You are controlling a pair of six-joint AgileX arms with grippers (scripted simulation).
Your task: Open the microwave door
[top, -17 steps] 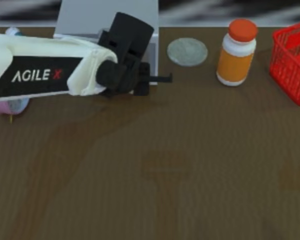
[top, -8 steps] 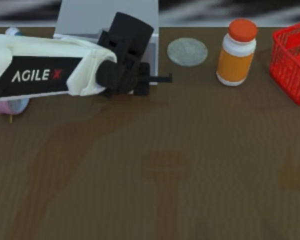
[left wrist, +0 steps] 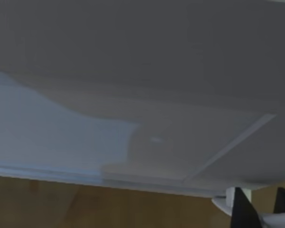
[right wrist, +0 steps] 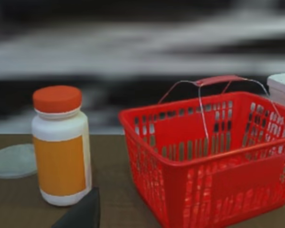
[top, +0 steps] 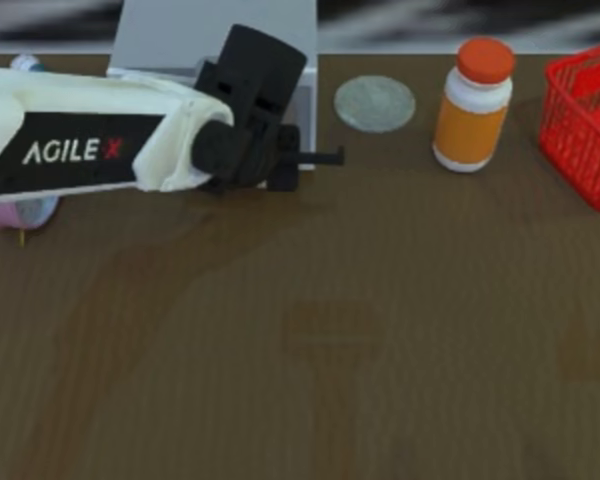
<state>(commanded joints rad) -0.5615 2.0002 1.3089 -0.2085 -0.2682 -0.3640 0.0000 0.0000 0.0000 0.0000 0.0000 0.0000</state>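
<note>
A: Where does it stand?

B: The microwave (top: 215, 35) sits at the worktop's (top: 400, 330) far edge, toward the left corner. The left gripper (top: 315, 157) is pressed up to its front, just beside the microwave door (left wrist: 133, 109).

A: Clamped on the handle?

B: I cannot tell; the fingers are mostly hidden.

A: So which step?

B: Engaging the door, I judge. Next calls for an outward swinging pull. The right arm is out of the top view.

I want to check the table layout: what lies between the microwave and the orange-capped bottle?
In the top view, a flat grey disc lies on the table between the microwave and the orange-capped bottle, apart from both.
</note>
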